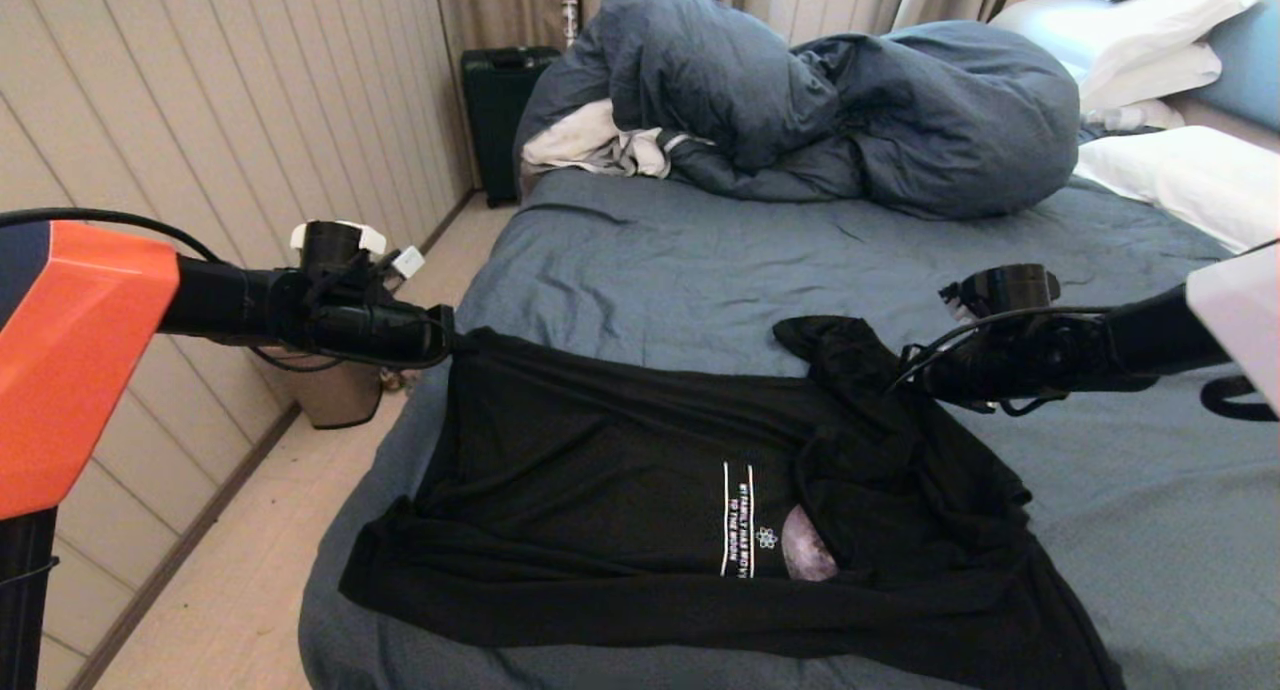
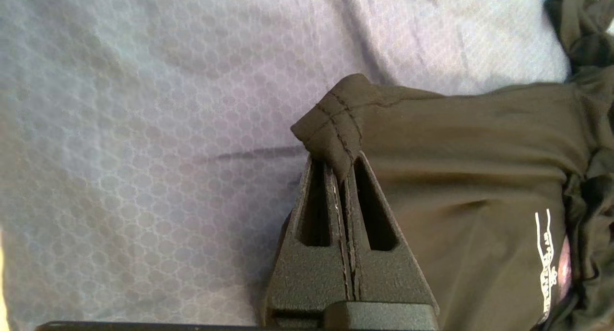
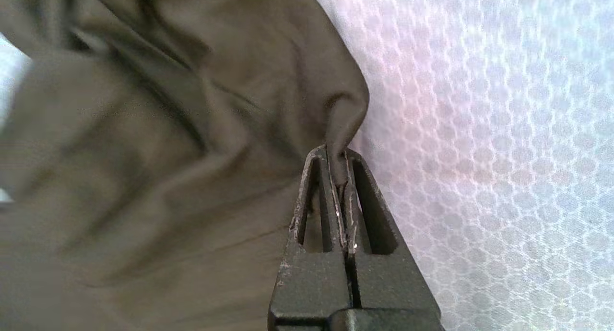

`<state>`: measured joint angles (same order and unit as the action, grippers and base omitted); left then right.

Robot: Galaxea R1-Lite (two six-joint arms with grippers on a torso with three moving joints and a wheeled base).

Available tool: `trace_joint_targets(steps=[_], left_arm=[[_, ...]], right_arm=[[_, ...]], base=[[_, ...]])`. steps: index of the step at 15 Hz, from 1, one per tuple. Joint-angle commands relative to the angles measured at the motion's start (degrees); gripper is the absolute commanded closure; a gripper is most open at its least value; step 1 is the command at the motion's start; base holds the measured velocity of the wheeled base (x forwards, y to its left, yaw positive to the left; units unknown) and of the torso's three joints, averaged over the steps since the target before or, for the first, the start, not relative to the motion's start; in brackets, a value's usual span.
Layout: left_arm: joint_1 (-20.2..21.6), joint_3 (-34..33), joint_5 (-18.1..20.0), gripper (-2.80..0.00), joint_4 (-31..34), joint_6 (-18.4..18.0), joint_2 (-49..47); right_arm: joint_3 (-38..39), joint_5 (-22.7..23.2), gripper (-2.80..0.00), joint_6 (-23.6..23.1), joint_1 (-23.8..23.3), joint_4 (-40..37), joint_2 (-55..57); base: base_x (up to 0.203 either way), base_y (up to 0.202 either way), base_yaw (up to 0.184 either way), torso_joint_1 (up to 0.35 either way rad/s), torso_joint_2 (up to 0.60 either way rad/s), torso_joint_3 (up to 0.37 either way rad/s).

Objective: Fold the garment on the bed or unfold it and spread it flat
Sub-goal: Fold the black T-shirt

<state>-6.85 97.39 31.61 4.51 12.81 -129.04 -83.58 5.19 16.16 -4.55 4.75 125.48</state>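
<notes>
Shirt (image 1: 620,490) first, from the head view: the black garment lies across the near part of the bed (image 1: 700,260), its long axis running roughly from 9 o'clock to 3 o'clock, with the white lettering and grey moon print showing near the middle. Its left half is fairly flat; its right half is bunched and heaped over itself. The left end effector (image 1: 450,338) sits at the shirt's far-left corner, about 10 o'clock from the print. The right end effector (image 1: 905,380) is at the crumpled far-right part, about 1 o'clock from the print. Each arm is nearest its own side, so I judge that pulling apart along that axis is what flattens it. Beyond, at 12 o'clock, the rolled-up duvet (image 1: 820,100) and the pillows (image 1: 1180,170) lie well apart from the shirt. A dark suitcase (image 1: 500,100) stands by the wall.

Left wrist view: the left end effector (image 2: 343,170) is clamped tight on a stitched hem corner of the shirt (image 2: 479,144), with bare sheet on one side and smooth fabric on the other.

Right wrist view: the right end effector (image 3: 338,165) is pinched closed on a fold of shirt (image 3: 168,129), which is still creased and layered; the loose heap may drag.
</notes>
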Motion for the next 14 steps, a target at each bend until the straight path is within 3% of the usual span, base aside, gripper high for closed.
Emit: trace_joint_targets(steps=[1, 6, 14], left_arm=[[0.0, 0.4, 0.2, 0.00, 0.0, 0.1, 0.5], [0.9, -0.4, 0.1, 0.00, 0.0, 0.2, 4.4], [4.6, -9.6, 0.6, 0.00, -0.1, -1.4, 12.2]], right_arm=[[-0.6, -0.3, 0.00, 0.4, 0.0, 0.5, -0.9], [2.0, -0.9, 0.00, 4.4, 0.0, 5.1, -8.4], [12.3, -0.3, 0.00, 4.0, -1.1, 5.8, -19.8]], base=[[0.000, 0.000, 0.000, 0.000, 0.00, 0.000], [0.000, 0.000, 0.000, 0.000, 0.00, 0.000], [0.000, 0.000, 0.000, 0.000, 0.00, 0.000]])
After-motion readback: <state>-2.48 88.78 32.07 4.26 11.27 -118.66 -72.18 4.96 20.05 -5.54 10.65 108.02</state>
